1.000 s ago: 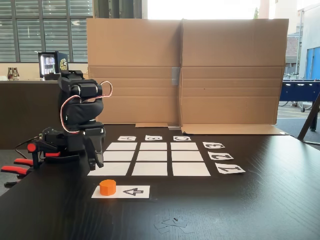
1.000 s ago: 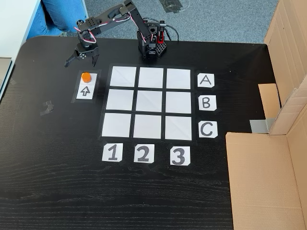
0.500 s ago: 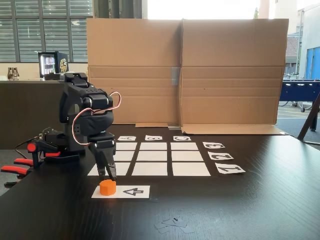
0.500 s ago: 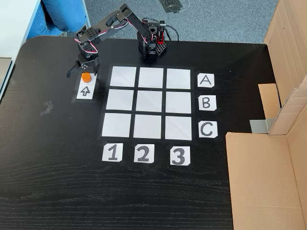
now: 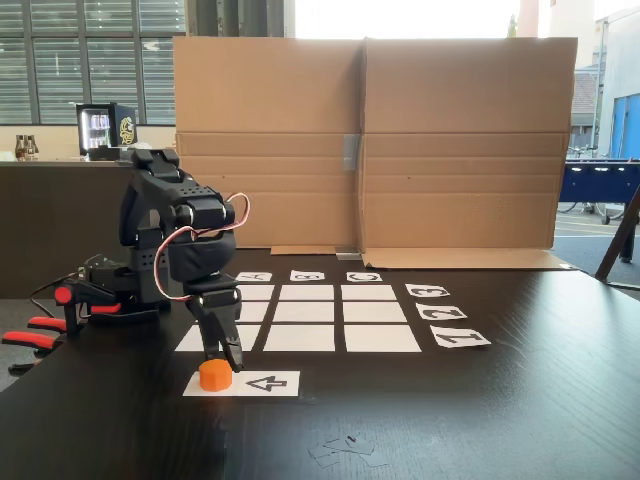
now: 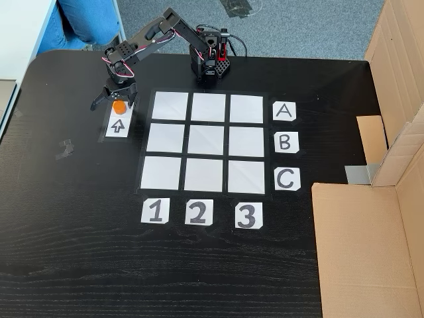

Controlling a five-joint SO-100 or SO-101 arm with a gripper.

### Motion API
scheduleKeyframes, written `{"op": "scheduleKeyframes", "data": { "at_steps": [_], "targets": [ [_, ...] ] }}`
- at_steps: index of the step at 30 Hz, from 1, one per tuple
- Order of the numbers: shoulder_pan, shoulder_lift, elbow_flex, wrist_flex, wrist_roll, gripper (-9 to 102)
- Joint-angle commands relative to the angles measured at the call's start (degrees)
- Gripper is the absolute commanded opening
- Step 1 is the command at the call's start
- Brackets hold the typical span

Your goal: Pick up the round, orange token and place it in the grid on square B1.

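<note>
while your fingers (image 6: 99,101) stand spread either side of the token (image 6: 118,105), the gripper (image 5: 222,358) points down over it from your bent arm (image 5: 180,240). the token (image 5: 215,375) sits on the arrow strip (image 6: 118,126), beside the grid (image 6: 208,142) on the table (image 6: 79,252).

Bright daylight blows out the window (image 5: 400,18) behind; the black table (image 6: 79,265) shows soft sheen; both views sharp.
</note>
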Motion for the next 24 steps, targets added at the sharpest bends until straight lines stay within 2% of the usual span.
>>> {"op": "scheduleKeyframes", "data": {
  "at_steps": [1, 2, 3, 5, 7, 17, 24],
  "targets": [
    [-0.2, 0.1, -2.3, -0.9, 0.4, 57],
    [-0.1, 0.0, -2.3, -1.1, 0.4, 49],
    [-0.1, -0.1, -2.3, -1.2, 0.4, 34],
    [0.0, -0.5, -2.8, -1.5, 0.3, 12],
    [0.1, -0.6, -2.9, -2.3, 0.2, -1],
    [2.1, 1.1, -2.5, -2.7, -1.2, -1],
    [6.6, 14.7, -0.5, -2.8, -5.0, -1]
  ]
}}
